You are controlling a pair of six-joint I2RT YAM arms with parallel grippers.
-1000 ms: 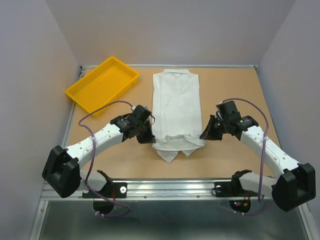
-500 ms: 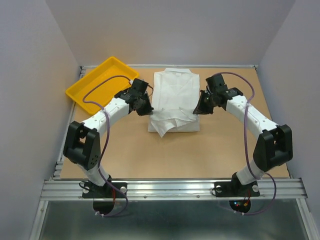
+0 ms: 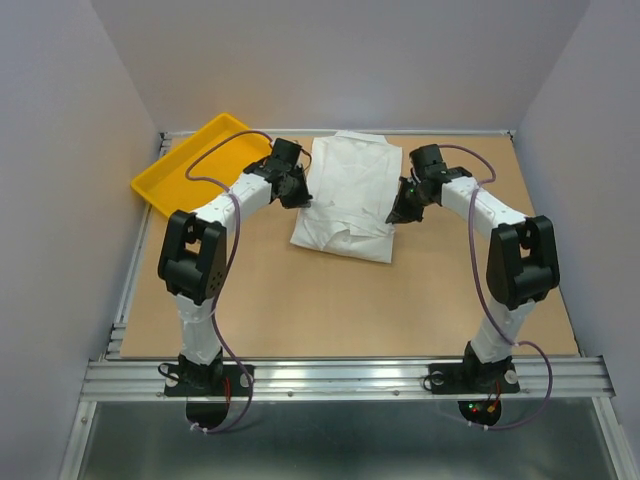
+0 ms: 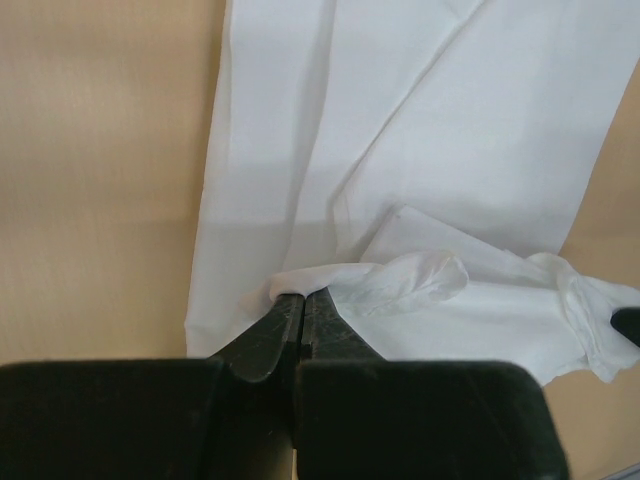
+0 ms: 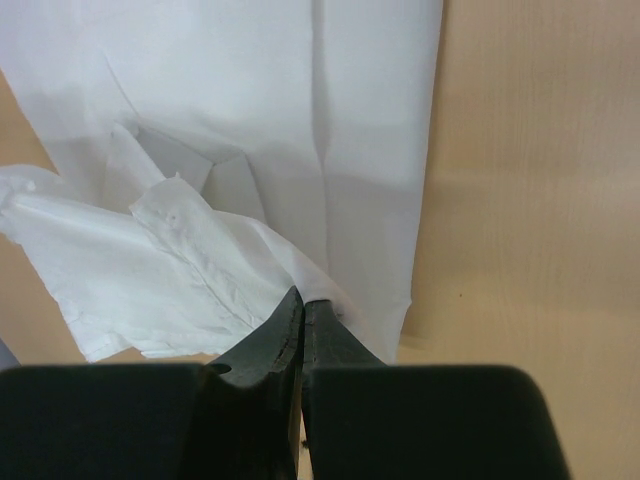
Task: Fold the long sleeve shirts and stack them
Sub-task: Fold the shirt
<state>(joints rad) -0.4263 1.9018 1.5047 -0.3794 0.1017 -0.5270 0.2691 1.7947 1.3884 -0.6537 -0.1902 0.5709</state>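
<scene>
Both the left pincer (image 4: 303, 300) and right pincer (image 5: 303, 300), clamped on the shirt (image 3: 352, 185), now hold its hem farther back; we judge the fold nearly over.

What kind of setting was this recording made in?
Probably a robot test bench: a brown table boxed in by plain grey walls, a left arm and right arm bolted to a metal rail, with a white shirt and yellow tray as props.
</scene>
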